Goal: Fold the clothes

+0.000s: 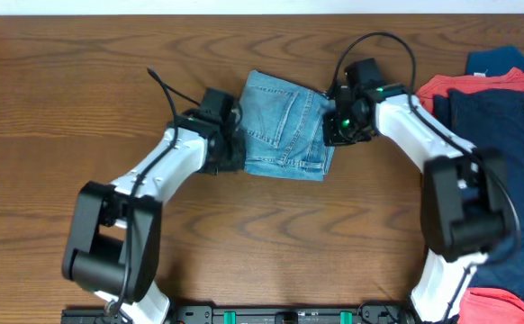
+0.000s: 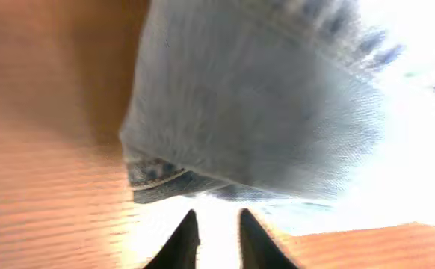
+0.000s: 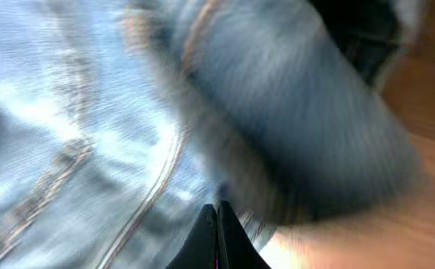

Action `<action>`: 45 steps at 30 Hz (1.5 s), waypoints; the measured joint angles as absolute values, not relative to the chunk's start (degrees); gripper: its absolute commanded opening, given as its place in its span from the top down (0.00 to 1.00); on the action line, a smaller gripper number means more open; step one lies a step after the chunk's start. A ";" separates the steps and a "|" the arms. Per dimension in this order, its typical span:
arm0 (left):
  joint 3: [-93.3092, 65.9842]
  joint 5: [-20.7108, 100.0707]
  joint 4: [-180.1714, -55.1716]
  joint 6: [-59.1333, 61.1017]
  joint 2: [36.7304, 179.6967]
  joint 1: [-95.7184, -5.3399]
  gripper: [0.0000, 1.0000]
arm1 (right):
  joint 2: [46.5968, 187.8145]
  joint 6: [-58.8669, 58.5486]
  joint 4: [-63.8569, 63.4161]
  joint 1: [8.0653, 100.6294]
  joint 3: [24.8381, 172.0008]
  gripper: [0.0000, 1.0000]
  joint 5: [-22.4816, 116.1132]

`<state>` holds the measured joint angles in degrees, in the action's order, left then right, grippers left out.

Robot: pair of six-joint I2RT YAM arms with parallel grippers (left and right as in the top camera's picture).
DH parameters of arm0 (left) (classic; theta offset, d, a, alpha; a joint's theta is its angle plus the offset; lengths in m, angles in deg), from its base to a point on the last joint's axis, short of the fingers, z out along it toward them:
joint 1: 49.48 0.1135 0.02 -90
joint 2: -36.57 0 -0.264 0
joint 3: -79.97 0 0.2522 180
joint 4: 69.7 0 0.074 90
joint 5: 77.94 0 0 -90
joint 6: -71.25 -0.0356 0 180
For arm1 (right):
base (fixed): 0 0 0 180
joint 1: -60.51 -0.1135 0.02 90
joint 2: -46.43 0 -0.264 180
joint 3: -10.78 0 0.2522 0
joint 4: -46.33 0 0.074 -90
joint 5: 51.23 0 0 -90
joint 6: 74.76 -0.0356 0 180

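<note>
Jeans (image 1: 284,121) lie just toward 12 o'clock of the centre of the table (image 1: 64,99), folded into a compact block with a stitched back pocket facing up. Step in hand, by my reading: the last fold or squaring-up of this block, with one arm at each side. The left gripper (image 1: 233,137) is at the block's 9 o'clock edge and the right gripper (image 1: 336,121) at its 3 o'clock edge. In the left wrist view the jaws stand a narrow gap apart. Nothing shows between them, and the folded denim edge sits just beyond the tips. In the right wrist view the jaws are drawn together tip to tip against the denim. The picture is smeared, so I cannot tell whether a layer of cloth is caught between them. Other clothes are heaped at 3 o'clock: a coral-red piece (image 1: 442,85), a navy piece (image 1: 496,121) and a teal piece (image 1: 501,58), none yet folded. The next move probably calls for letting go cleanly without dragging the top layer, moving the block aside, then reaching to 3 o'clock for another garment.
</note>
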<state>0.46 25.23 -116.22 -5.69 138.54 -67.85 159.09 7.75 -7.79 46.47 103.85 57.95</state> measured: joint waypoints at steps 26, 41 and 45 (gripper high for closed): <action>-3.67 36.14 -105.66 -5.71 148.53 -69.99 0.88 | 167.77 7.58 10.81 44.78 105.21 0.99 55.48; -3.81 35.88 -113.16 -5.96 131.37 -64.40 0.64 | 148.25 10.24 -13.28 44.74 104.20 0.99 67.94; -4.00 35.88 -115.17 -6.04 128.38 -63.28 0.57 | 146.88 10.29 -18.26 40.30 104.29 0.99 65.84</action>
